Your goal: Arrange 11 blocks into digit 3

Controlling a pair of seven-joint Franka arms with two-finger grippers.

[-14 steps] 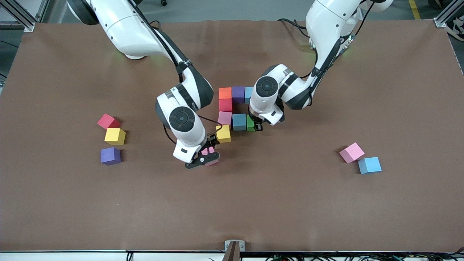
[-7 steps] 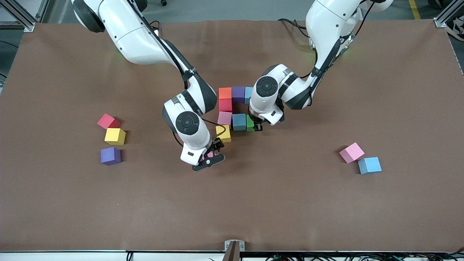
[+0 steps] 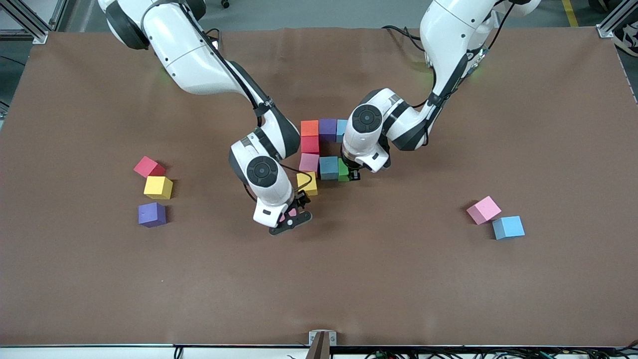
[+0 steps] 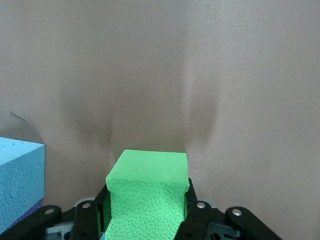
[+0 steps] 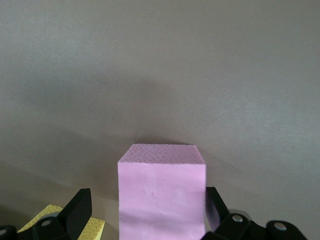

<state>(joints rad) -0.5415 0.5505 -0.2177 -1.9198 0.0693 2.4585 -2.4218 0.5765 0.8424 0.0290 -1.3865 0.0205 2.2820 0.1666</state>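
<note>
Left wrist view: left hand clamps green block | right wrist view: right hand spread astride pink block

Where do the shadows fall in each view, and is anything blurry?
Front view: even light, soft shadows beside the right gripper and the loose blocks, all sharp. Left wrist view: two dim shadow bands on the table above the green block, whose texture is crisp. Right wrist view: a broad soft shadow around the pink block.

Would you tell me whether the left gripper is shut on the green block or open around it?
Shut on it: the left gripper has both fingers pressed against the green block's sides.
</note>
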